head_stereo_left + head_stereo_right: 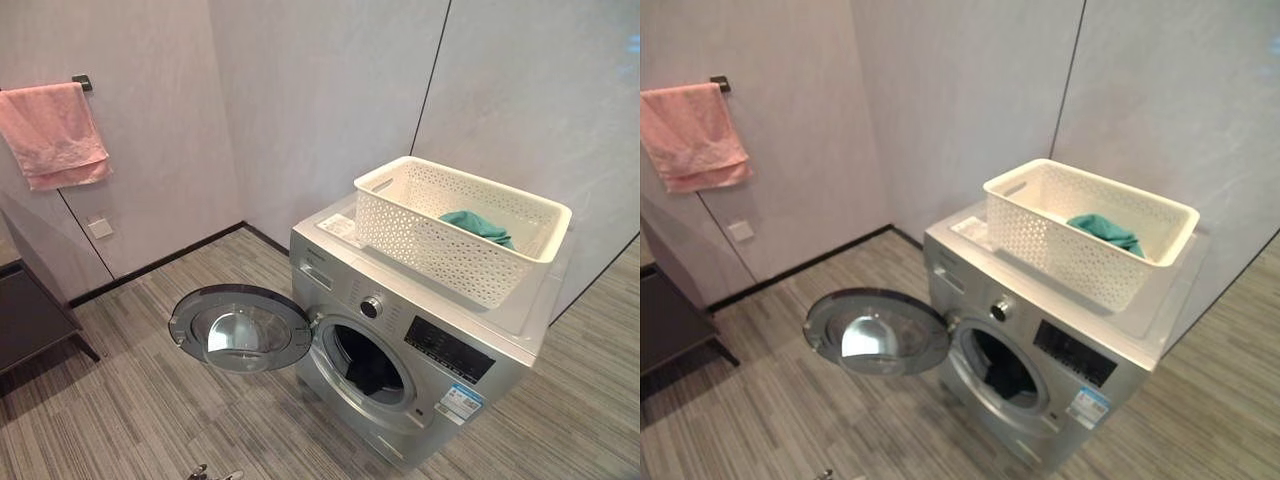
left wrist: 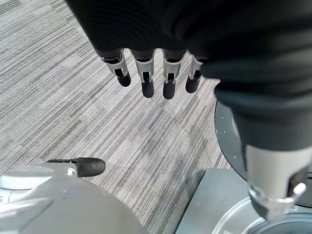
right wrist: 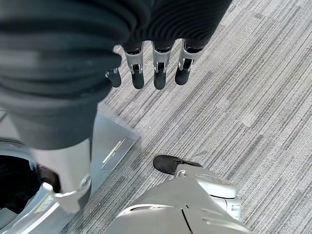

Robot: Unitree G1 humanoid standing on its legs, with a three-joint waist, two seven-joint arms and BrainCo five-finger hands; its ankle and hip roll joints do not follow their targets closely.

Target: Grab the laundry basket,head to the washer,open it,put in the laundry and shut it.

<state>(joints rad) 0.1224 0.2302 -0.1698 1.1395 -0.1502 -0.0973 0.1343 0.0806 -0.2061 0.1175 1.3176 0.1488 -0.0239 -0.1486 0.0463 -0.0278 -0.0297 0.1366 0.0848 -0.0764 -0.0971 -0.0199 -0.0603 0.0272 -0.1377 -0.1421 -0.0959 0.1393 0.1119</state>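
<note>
The white laundry basket (image 1: 462,228) stands on top of the silver washer (image 1: 420,345) with its round door (image 1: 241,327) swung open, while teal laundry (image 1: 478,227) lies inside the basket (some dark cloth seems in the drum), so loading and shutting remain; the left hand (image 2: 146,73) and right hand (image 3: 156,66) hang with relaxed fingers, holding nothing.

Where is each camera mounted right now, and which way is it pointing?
Left eye view: on the head, looking down at the silver front-loading washer, its round door open, the white perforated plastic basket on top.
Right eye view: beside it, same scene.
Left wrist view: on the left wrist, facing the grey striped floor past the open left robot hand.
Right wrist view: on the right wrist, facing the floor past the open right robot hand.
Shared: both wrist views catch the washer's edge.
</note>
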